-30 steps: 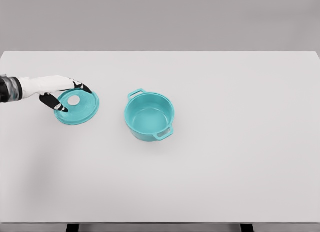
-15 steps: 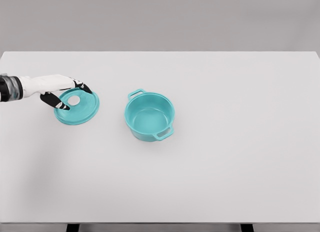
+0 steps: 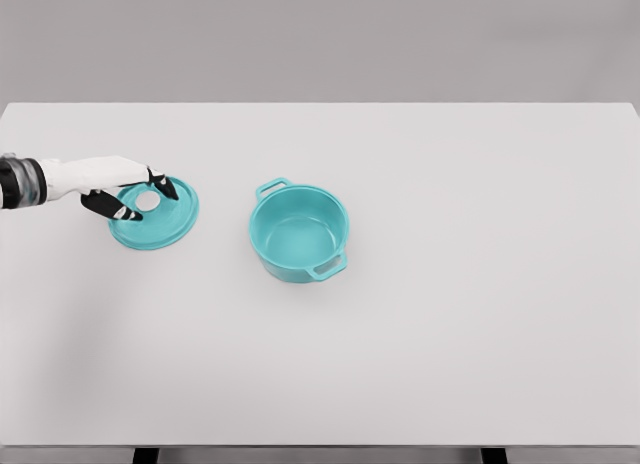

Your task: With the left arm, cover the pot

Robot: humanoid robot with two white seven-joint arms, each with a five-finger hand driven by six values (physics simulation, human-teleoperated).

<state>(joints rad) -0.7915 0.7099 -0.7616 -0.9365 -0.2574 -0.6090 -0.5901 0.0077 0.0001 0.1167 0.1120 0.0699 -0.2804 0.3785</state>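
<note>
The left hand (image 3: 128, 190) is closing around the white knob (image 3: 147, 200) of the teal lid (image 3: 160, 224), which is lying flat on the bench (image 3: 450, 334), well apart from the open pot (image 3: 299, 232).

White table against a plain grey wall

The table (image 3: 450, 364) fills the view from 9 to 3 o'clock, its far edge straight toward 12, the wall (image 3: 320, 39) flat and evenly lit; dark leg stubs (image 3: 146, 455) show at the 6 o'clock edge.
</note>
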